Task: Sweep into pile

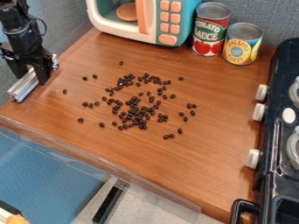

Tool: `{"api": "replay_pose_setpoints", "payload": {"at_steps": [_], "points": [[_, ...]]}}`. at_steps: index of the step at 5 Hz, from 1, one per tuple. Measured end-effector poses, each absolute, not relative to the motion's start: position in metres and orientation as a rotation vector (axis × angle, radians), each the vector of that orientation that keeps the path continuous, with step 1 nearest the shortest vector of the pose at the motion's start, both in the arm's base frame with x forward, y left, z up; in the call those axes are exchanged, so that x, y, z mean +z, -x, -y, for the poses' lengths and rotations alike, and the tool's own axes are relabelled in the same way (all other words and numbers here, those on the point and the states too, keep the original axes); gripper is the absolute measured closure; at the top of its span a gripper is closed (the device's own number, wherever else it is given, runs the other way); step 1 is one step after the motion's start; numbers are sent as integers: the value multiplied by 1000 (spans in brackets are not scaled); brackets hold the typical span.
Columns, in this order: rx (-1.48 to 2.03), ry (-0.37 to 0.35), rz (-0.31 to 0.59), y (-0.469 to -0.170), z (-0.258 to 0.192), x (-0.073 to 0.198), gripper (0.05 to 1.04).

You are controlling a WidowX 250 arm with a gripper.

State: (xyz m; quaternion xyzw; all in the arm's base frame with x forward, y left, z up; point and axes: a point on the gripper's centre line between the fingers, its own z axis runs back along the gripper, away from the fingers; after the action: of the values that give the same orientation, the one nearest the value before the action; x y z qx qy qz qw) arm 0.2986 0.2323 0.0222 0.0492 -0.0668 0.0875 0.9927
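Labelled red can [210, 33], labelled yellow can [241, 46]

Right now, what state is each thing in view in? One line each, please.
Dark beans: scattered, densest mid-counter, strays around them, not yet one pile.
Gripper: low over the counter's left side, right at the silver bar.
Silver bar: lying slantwise beneath the gripper.
Red-labelled can: upright.
Yellow-labelled can: upright.
Toy microwave: upright, door looks closed.
Stove knobs: settings cannot be told.
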Motion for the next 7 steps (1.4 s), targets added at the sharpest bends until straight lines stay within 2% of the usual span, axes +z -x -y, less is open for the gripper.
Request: {"api": "replay_pose_setpoints", "payload": {"at_steps": [1,2,3,4,5,6,7], "points": [[219,-113,106,-300,-240,20,696],[229,-127,37,-303,-242,19,711],[239,-104,28,-303,-239,21,711],[117,5,-36,-311,-214,34,712],[-38,67,-25,-323,-181,41,712],[-41,20,146,-323,-133,69,712],[-7,56,161,-331,-95,71,712]]}}
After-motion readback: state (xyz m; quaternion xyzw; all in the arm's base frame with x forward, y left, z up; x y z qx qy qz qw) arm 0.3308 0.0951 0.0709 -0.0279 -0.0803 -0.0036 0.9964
